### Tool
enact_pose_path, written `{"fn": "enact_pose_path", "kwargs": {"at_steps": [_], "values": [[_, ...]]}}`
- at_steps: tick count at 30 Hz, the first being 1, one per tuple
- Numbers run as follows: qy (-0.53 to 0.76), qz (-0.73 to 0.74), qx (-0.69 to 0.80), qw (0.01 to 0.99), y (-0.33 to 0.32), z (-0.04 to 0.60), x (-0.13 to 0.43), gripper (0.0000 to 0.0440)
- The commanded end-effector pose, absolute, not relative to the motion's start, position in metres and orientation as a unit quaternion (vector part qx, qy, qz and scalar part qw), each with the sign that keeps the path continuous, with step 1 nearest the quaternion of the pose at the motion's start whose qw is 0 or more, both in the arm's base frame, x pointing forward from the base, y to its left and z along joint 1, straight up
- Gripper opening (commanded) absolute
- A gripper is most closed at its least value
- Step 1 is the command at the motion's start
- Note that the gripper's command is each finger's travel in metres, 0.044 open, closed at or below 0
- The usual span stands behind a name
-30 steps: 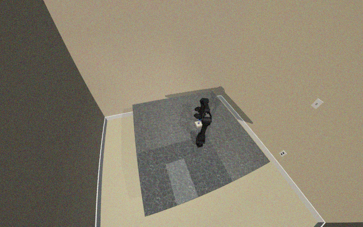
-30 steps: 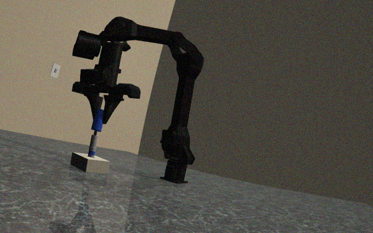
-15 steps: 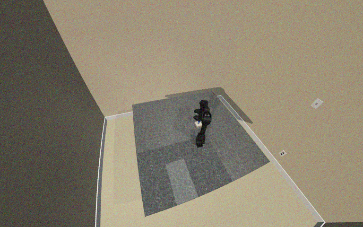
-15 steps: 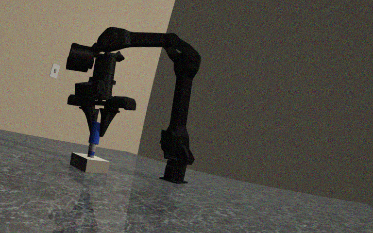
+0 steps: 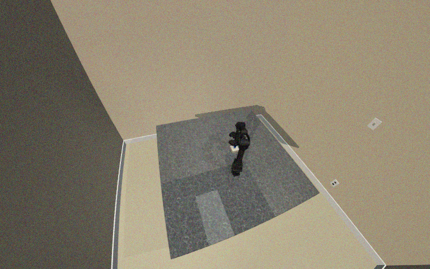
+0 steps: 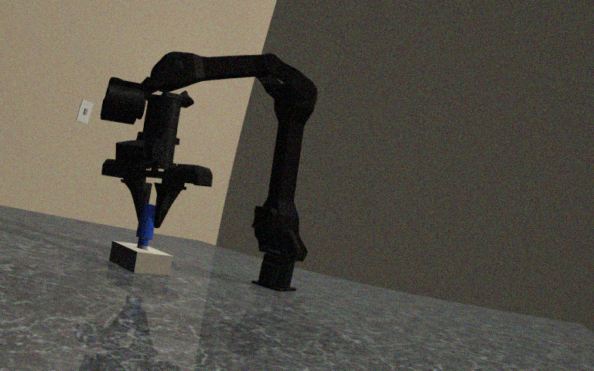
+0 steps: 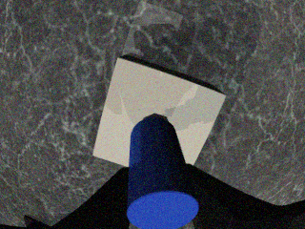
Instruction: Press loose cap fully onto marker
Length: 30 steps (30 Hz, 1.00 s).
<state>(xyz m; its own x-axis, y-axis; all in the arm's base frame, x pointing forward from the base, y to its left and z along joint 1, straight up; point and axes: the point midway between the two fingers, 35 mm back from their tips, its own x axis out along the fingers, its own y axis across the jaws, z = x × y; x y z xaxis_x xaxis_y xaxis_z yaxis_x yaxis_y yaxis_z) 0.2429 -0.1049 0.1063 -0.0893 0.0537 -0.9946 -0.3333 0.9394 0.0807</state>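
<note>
- Confirm seating first: the cap (image 5: 234, 147) (image 6: 146, 220) (image 7: 157, 167) sits over the marker (image 6: 142, 243), which stands in the holder block (image 5: 235, 151) (image 6: 152, 263) (image 7: 152, 86) on the table (image 5: 190, 152) (image 6: 372, 323) (image 7: 48, 72). Only a short blue section shows below the cap; you cannot verify the click.
- If seating is in doubt, press straight down along the marker's axis; side load could tip it.
- Release evenly on both sides, then retract straight up so that neither finger drags the cap.
- Hand (image 5: 233, 138) (image 6: 147, 222) (image 7: 155, 173): pointing down above the block, fingers clamped on the cap.
- Arm (image 5: 240, 154) (image 6: 286, 161): arched over from its base, with the wrist above the block.
</note>
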Motion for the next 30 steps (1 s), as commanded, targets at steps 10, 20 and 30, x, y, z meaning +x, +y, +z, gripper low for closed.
{"fn": "enact_pose_path", "kwargs": {"at_steps": [10,20,30], "values": [[0.739,0.165,-0.093,0.647,-0.096,0.1,0.223,0.0375],[0.712,0.146,-0.118,0.676,-0.099,0.117,0.23,0.044],[0.687,0.132,-0.145,0.7,-0.104,0.149,0.234,0.044]]}}
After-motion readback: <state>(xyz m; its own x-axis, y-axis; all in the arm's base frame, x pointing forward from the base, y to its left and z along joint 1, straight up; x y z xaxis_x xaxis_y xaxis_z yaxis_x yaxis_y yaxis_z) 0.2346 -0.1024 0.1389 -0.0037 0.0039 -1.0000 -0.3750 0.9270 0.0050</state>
